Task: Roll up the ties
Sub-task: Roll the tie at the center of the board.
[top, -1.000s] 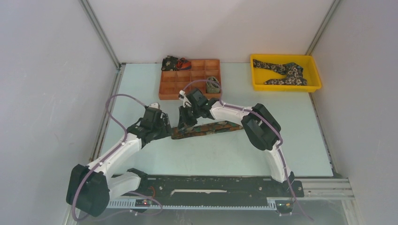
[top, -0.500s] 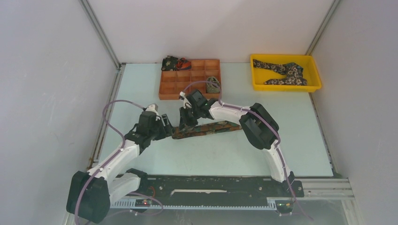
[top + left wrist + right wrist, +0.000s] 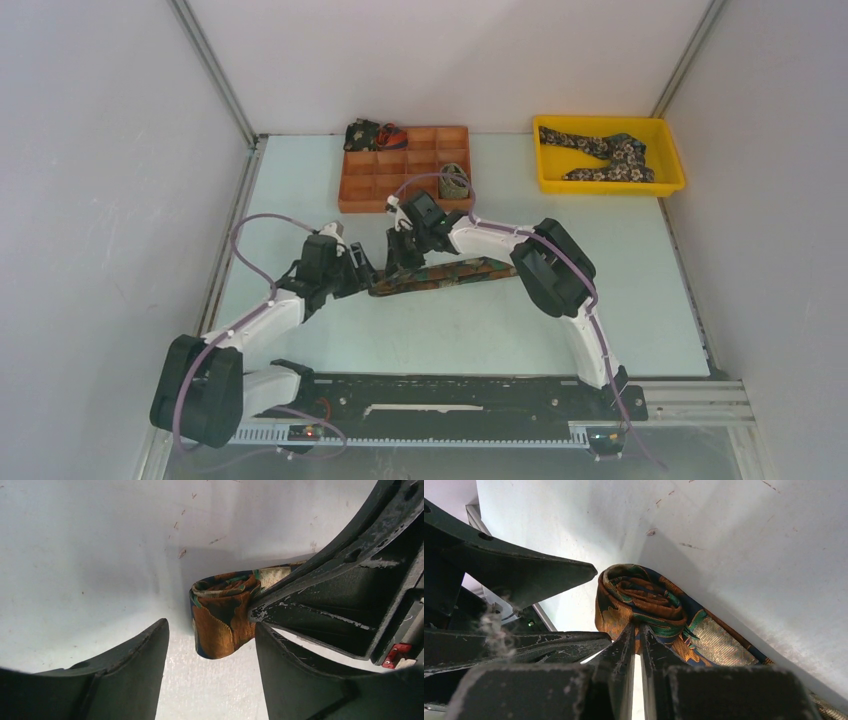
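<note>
Tie (image 3: 644, 600) coil clenched in right pincer (image 3: 636, 630); left pincer (image 3: 211, 630) released, astride it; tail cut off.

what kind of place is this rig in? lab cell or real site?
Most likely a purpose-built robot test cell: blank white walls box in the table, a mounting rail runs along its near edge, and an orange compartment tray and yellow bin stage the ties.
</note>
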